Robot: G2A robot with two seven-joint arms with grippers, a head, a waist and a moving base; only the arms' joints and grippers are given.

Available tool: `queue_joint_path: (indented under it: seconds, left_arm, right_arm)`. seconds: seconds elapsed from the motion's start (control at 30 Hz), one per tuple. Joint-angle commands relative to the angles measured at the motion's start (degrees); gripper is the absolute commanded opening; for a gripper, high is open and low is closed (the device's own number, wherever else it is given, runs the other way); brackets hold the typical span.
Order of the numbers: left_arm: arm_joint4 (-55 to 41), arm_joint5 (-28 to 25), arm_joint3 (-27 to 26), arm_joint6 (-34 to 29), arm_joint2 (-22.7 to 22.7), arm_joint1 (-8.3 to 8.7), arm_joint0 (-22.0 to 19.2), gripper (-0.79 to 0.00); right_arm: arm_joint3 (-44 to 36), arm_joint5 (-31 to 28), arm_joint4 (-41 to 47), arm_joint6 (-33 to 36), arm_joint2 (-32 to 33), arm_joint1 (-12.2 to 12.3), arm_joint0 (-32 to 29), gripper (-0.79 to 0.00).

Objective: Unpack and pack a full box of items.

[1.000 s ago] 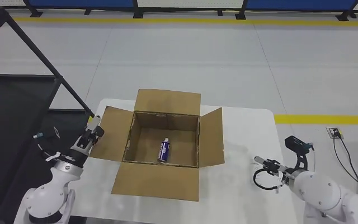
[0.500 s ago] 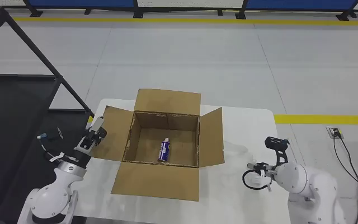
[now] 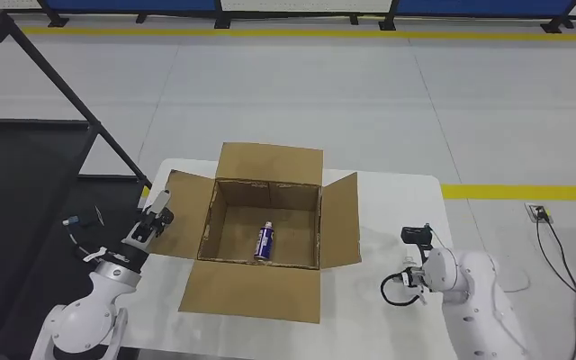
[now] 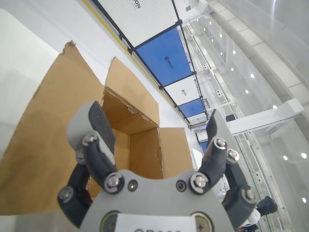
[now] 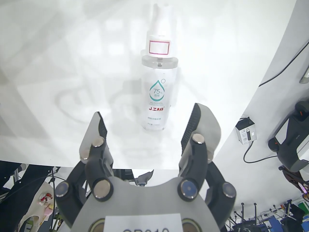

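Observation:
An open cardboard box [image 3: 268, 165] sits mid-table with its flaps spread. A blue and white bottle [image 3: 264, 240] lies on its floor. My left gripper [image 3: 157, 210] hovers by the box's left flap, open and empty. In the left wrist view, the left gripper [image 4: 154, 119] faces the box [image 4: 79, 90] and looks into it over the flap. A clear spray bottle [image 5: 156, 90] with a white cap lies on its side on the white table. My right gripper [image 5: 147, 113] is open just short of it, touching nothing. The right arm [image 3: 454, 274] is near the table's right front.
The white table [image 3: 396, 207] has bare room to the right of the box. Its front and right edges lie close to the right arm. A black frame [image 3: 63, 81] and a dark panel stand left of the table. Cables [image 3: 544, 243] trail on the floor at the right.
The right arm has swung left and in over the table's right part. The left gripper has stayed by the box's left flap. The box and its bottle have not moved.

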Motion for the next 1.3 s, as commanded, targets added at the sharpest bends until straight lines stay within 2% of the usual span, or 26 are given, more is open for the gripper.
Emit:
queue_joint_path:
  seconds: [0.0, 0.2, 0.27, 0.33, 0.4, 0.5, 0.53, 0.73, 0.83, 0.97, 1.1, 1.27]
  left_arm:
    - [0.2, 0.0, -0.1, -0.1, 0.0, -0.01, 0.0, 0.000]
    - [0.5, 0.3, -0.4, 0.2, 0.1, -0.09, 0.1, 0.000]
    - [0.6, 0.4, -0.4, 0.3, 0.1, -0.12, 0.2, 0.000]
    - [0.8, 0.4, -0.5, 0.4, 0.0, -0.13, 0.3, 0.000]
    - [0.8, 0.4, -0.6, 0.5, -0.1, -0.16, 0.4, 0.000]
    - [0.9, 0.5, -0.5, 0.7, -0.3, -0.19, 0.6, 0.000]
    - [0.9, 0.5, -0.5, 0.8, -0.3, -0.20, 0.7, 0.000]
    - [0.4, 0.5, -0.5, 1.1, -1.1, -0.26, 1.3, 0.000]
    - [0.3, 0.4, -0.5, 1.3, -1.5, -0.28, 1.5, 0.000]
    - [0.2, 0.3, -0.7, 1.3, -1.8, -0.32, 1.7, 0.000]
    - [0.1, 0.1, -0.9, 1.1, -2.1, -0.34, 1.9, 0.000]
    - [-0.7, -0.8, -0.8, 1.4, -3.5, -0.35, 2.7, 0.000]
  right_arm:
    - [0.8, -0.2, 0.0, -1.0, 0.1, 0.1, -0.1, -0.268]
    - [2.6, -1.2, 1.3, -4.3, 0.4, 0.3, -0.7, -0.299]
    - [3.0, -1.4, 1.5, -4.9, 0.3, 0.4, -0.8, -0.292]
    - [3.7, -1.7, 1.8, -5.2, 0.1, 0.4, -0.6, -0.252]
    - [4.5, -1.8, 1.9, -5.4, -0.1, 0.5, -0.1, -0.274]
    - [6.2, -2.2, 2.2, -5.0, -0.3, 0.6, 0.9, -0.345]
    - [6.7, -2.2, 2.3, -5.1, -0.4, 0.6, 1.3, -0.394]
    - [9.1, -1.8, 2.5, -4.7, -1.1, 0.7, 2.9, -0.576]
    - [8.2, -0.9, 3.2, -5.4, -0.7, 0.8, 3.2, -0.785]
    - [1.0, 2.6, 4.5, -5.3, 1.4, 1.0, 1.8, -0.785]
    - [-12.5, 7.1, 5.0, -3.6, 2.9, 1.1, -0.4, -0.785]
    - [-30.7, 13.5, 2.7, -3.0, 1.9, 0.9, -0.8, -0.785]
